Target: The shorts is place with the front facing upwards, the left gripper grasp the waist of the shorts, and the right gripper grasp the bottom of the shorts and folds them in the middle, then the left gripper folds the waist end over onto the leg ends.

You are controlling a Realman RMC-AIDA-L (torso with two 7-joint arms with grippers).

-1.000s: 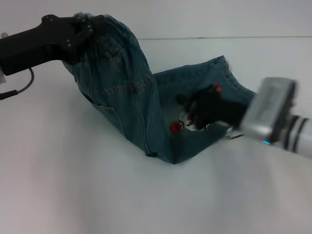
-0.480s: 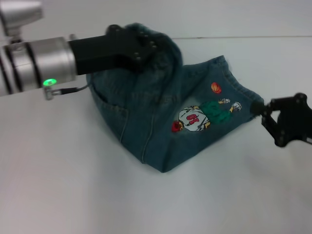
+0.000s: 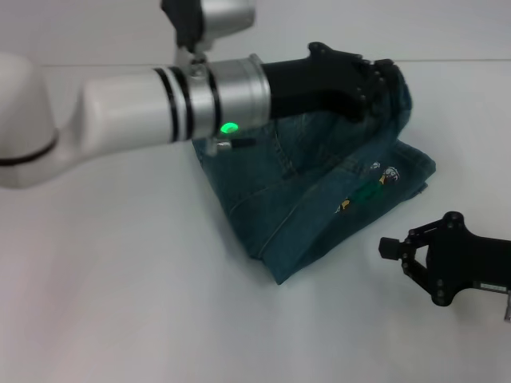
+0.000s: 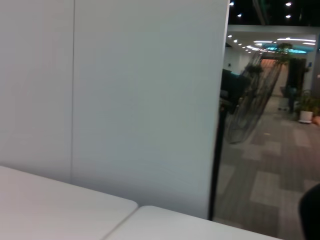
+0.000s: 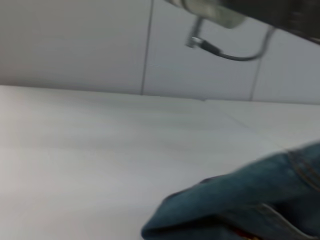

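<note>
Blue denim shorts (image 3: pixel 319 191) lie folded on the white table (image 3: pixel 120 303) in the head view, with a small printed patch showing near their right edge. My left gripper (image 3: pixel 383 80) reaches across from the left and is shut on the waist end of the shorts, holding it over the right part of the pile. Near the table's right front, my right gripper (image 3: pixel 399 251) stands shut and holds nothing, apart from the shorts. The right wrist view shows a denim edge (image 5: pixel 240 200) close by.
A seam (image 3: pixel 463 61) runs across the back of the table. The left wrist view shows a white wall panel (image 4: pixel 125 100) and a room beyond. Bare table surface lies to the left and front of the shorts.
My left gripper has carried the waist end rightward over the leg ends, covering most of the print. The right gripper has let go and drawn back toward the front right.
</note>
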